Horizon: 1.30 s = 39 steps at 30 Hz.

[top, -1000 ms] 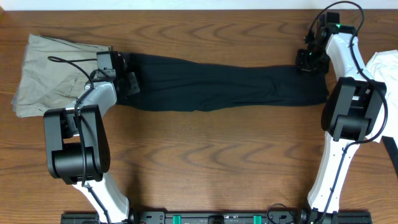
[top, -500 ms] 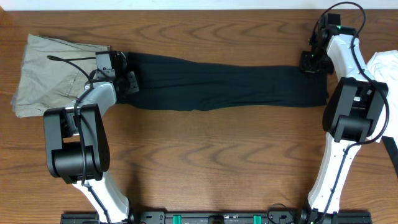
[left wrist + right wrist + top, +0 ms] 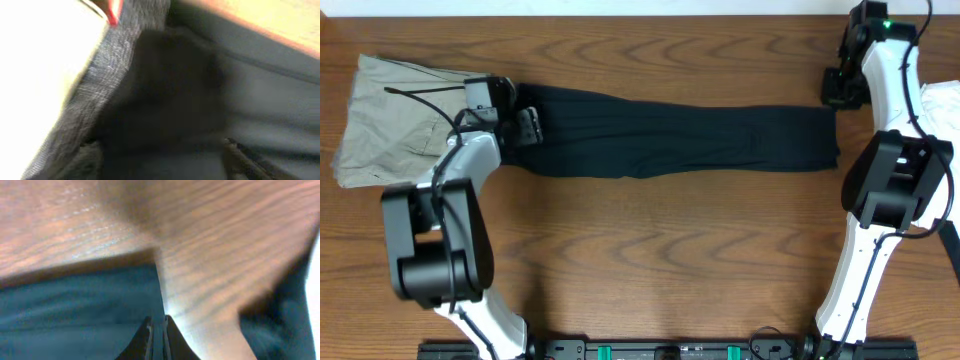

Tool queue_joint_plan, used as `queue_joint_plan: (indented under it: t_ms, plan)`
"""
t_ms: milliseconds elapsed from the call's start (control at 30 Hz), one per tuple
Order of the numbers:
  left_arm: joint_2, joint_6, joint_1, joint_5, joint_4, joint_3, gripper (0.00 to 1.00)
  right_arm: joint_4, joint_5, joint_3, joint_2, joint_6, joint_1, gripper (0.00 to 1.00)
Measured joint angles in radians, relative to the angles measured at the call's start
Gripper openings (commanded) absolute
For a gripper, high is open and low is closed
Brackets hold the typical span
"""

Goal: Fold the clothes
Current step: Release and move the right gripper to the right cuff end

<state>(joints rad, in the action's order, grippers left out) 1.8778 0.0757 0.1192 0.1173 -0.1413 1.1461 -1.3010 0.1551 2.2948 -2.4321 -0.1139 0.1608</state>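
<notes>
The black leggings (image 3: 680, 140) lie stretched along the far desk (image 3: 650, 260), open wood in front; only the left wrist view shows the red-edged waistband (image 3: 100, 75) under released left jaws, while right jaws are clenched empty beside the hem.

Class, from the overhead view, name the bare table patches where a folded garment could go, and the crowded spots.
Widest: bare table in front of the black leggings, between the left arm and right arm. Narrower: the strip behind the leggings, along the far edge. Crowded: the left end, khaki trousers beside left gripper; the right end, right gripper and white garment.
</notes>
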Motion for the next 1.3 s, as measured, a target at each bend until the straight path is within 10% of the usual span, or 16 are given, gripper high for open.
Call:
queue_joint_plan:
  t_ms: [200, 667, 1300]
  plan:
    - [-0.174, 0.002, 0.003, 0.006, -0.052, 0.0, 0.96, -0.186, -0.008, 0.232, 0.0, -0.039, 0.004, 0.68]
    - [-0.33, 0.01, -0.013, 0.01, -0.267, 0.006, 0.98, -0.308, -0.41, 0.188, 0.0, 0.266, 0.198, 0.72]
    - [-0.33, 0.01, -0.013, 0.01, -0.334, 0.006, 0.98, -0.001, -0.533, -0.238, 0.0, 0.462, 0.227, 0.73]
